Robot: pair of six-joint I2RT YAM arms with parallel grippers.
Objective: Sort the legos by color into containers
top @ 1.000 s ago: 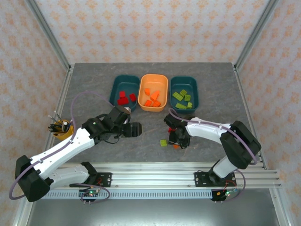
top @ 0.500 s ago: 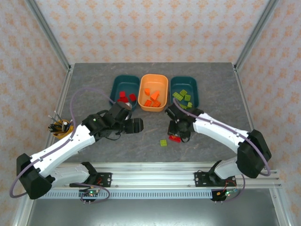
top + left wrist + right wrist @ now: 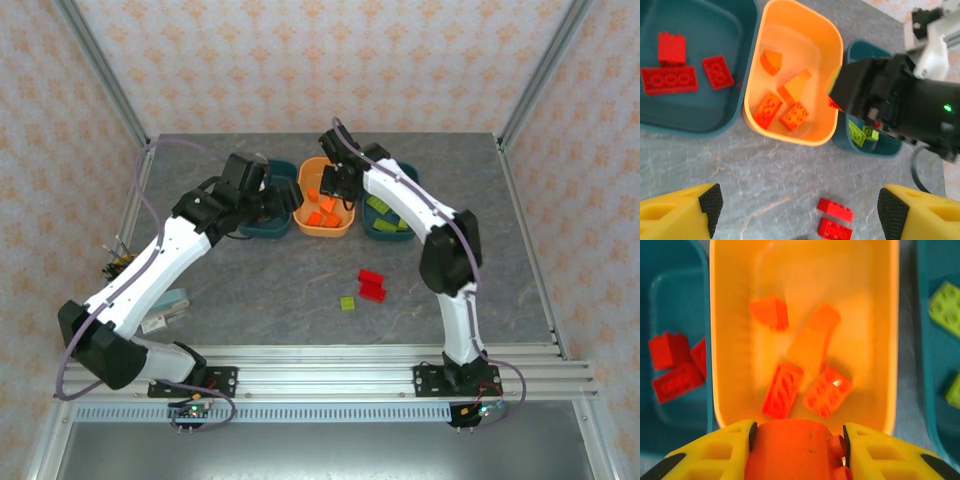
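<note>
Find on the grey worktop the orange tray between the left teal tray and the right teal tray. Note the left claw just left of it, jaws wide and empty, and the right claw over it, clamped on an orange brick. Count four orange legos inside it, red legos to its left, yellow-green legos to its right, two red bricks and one yellow-green brick loose on its near side.

Grey stone-patterned table. Upper centre: left teal tray, orange tray, right teal tray, side by side. Centre: two red bricks beside one yellow-green brick.
</note>
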